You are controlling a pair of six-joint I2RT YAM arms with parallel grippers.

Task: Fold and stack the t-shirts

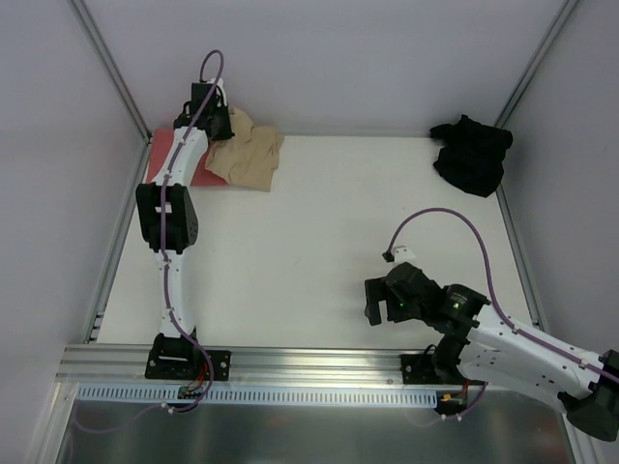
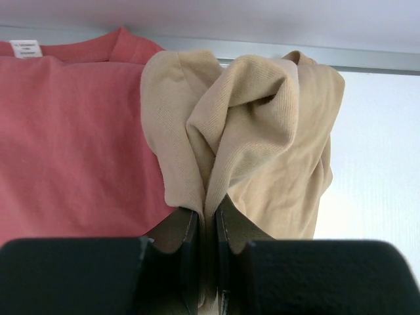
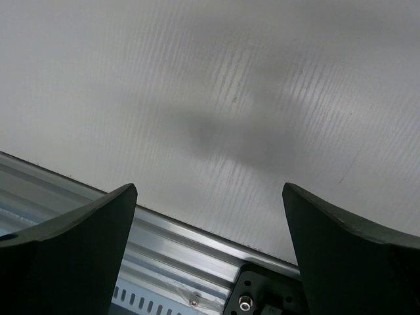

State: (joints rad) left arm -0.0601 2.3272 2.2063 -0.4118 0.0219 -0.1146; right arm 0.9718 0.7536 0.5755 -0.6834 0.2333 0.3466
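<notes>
The tan-beige t-shirt [image 1: 248,157] lies bunched at the table's far left, partly on the salmon-red t-shirt [image 1: 168,159], which lies flat beneath it. My left gripper [image 1: 215,126] is shut on a fold of the tan shirt; in the left wrist view the tan cloth [image 2: 262,138] is pinched between the jaws [image 2: 209,226], with the red shirt [image 2: 72,138] to the left. The black t-shirt [image 1: 472,153] lies crumpled at the far right corner. My right gripper [image 1: 377,302] is open and empty above the bare table near the front edge; the gap between its tips [image 3: 210,197] shows in the right wrist view.
An aluminium rail [image 1: 309,362] runs along the table's near edge, also showing in the right wrist view [image 3: 170,243]. Frame posts and grey walls close the left, right and far sides. The white tabletop [image 1: 309,242] lies between the arms.
</notes>
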